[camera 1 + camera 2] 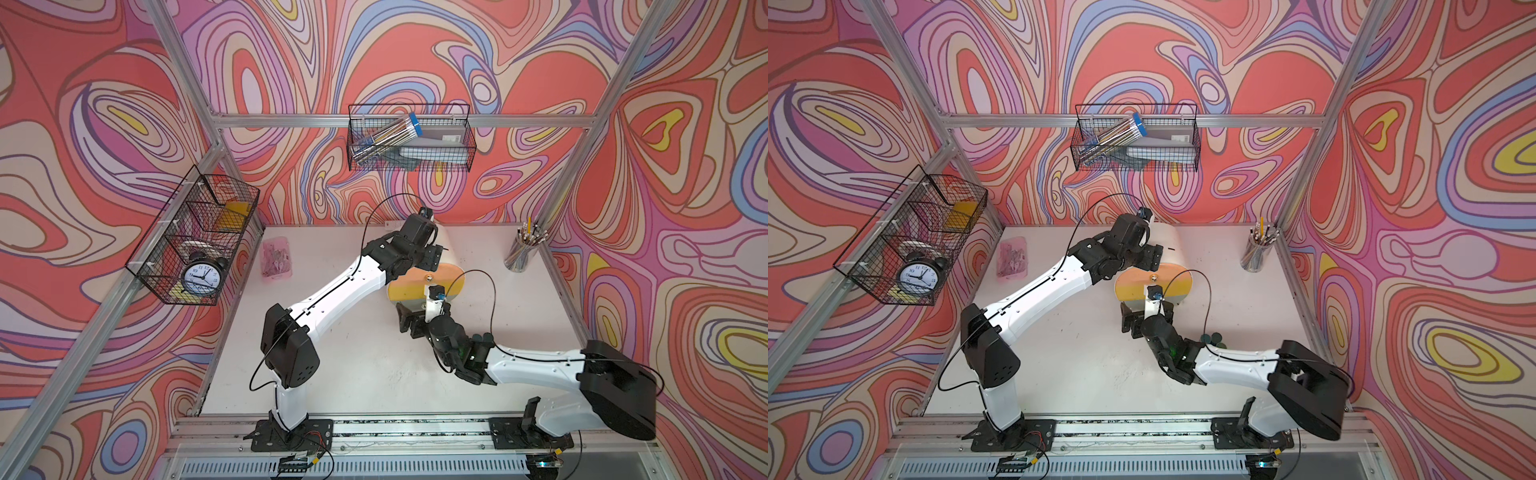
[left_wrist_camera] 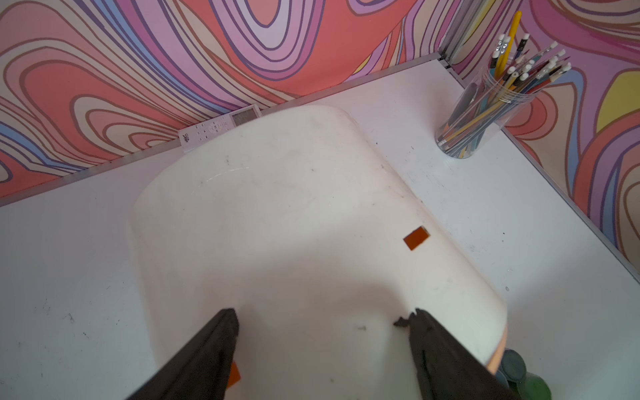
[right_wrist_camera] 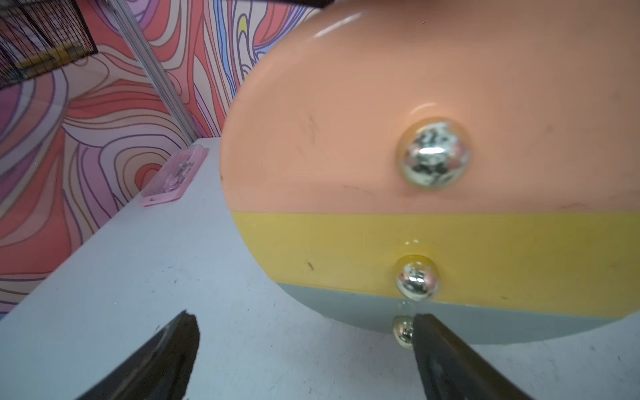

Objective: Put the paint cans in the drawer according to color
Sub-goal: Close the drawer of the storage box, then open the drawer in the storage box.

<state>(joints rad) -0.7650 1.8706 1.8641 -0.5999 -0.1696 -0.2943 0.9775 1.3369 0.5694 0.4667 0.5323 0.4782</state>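
On the white counter (image 1: pixel 374 374) the drawer (image 1: pixel 432 282) stood shut, paint cans (image 1: pixel 1210 338) near it. Both arms' jaws gaped empty. The right jaws sat off-centre around the lowest knob (image 3: pixel 401 330), so closing might slip.

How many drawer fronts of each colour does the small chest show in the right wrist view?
Peach drawer front: 1
Yellow drawer front: 1
Grey-green drawer front: 1
Total: 3
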